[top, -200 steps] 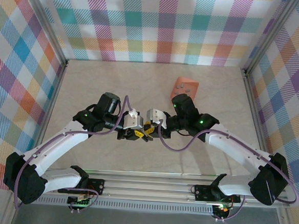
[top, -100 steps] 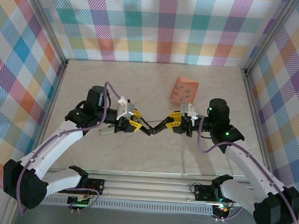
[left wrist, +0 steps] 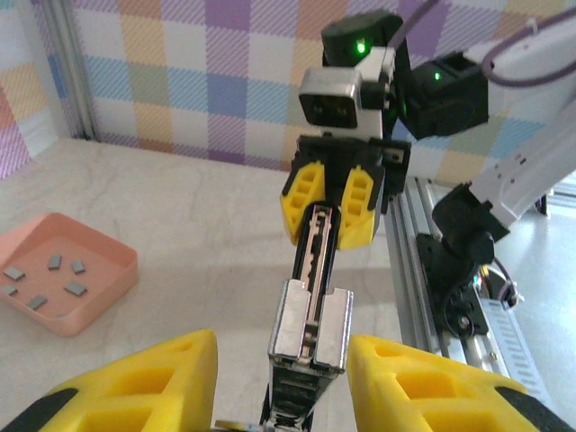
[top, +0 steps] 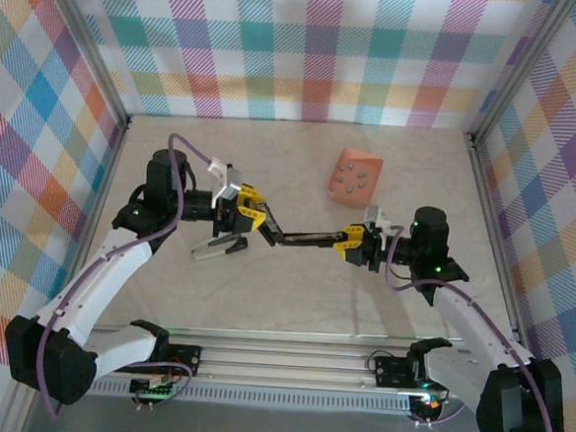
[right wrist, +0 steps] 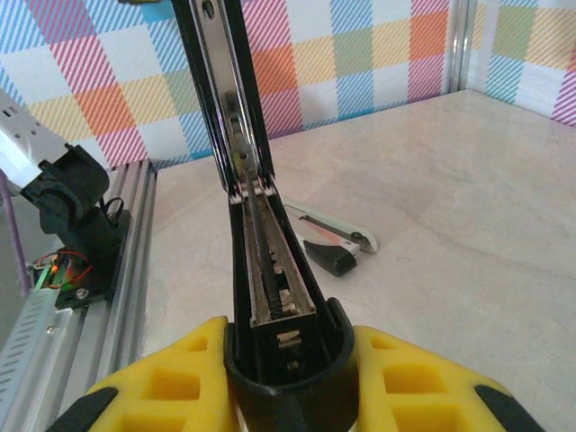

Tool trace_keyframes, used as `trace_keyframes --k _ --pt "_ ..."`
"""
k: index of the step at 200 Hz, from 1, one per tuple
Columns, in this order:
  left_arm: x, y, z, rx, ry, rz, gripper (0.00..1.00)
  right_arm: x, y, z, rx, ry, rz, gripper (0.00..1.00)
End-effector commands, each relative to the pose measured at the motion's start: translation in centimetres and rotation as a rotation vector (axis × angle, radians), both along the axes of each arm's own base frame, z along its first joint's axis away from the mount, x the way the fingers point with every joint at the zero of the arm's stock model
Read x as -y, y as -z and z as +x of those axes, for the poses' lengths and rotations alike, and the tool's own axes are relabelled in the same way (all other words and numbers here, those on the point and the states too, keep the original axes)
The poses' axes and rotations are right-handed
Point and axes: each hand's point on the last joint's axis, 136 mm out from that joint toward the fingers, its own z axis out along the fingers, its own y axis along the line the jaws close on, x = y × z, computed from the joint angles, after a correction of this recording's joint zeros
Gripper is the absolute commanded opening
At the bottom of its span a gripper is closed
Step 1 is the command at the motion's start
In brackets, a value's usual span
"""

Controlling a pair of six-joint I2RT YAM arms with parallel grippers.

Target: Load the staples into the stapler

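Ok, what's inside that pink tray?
Several small grey staple pieces lie loose on the floor of the pink tray. Nothing else shows in it; the floor right under each piece is covered.

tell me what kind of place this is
Most likely a robot test cell, not an office: checked cloth walls box in a beige tabletop, the left arm and right arm are bolted to an aluminium rail, and the props are a stapler and a pink tray.
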Motion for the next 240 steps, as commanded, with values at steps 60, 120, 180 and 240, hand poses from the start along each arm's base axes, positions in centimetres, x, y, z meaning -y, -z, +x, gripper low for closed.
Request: trace_keyframes --k 60,120,180,240 --pt "-1.2 -11.1 -1.4 0.242 -0.033 -0.163 0.00 2.8 6.6 3.5 -0.181 0.215 -0.212 0.25" --pt "-1.4 -11.1 -0.7 0.288 -0.102 -0.138 0.00 1.8 3.0 4.4 -0.203 0.198 -0.093 0.55" --pt "-1.6 -9.8 2.5 0.314 -0.298 -0.186 0.00 1.6 -1.0 6.9 -0.537 0.348 0.070 0.68" --pt "-1.5 -8.0 5.5 0.332 -0.548 -0.334 0.00 0.8 -0.5 8.6 -1.092 0.639 0.263 0.70"
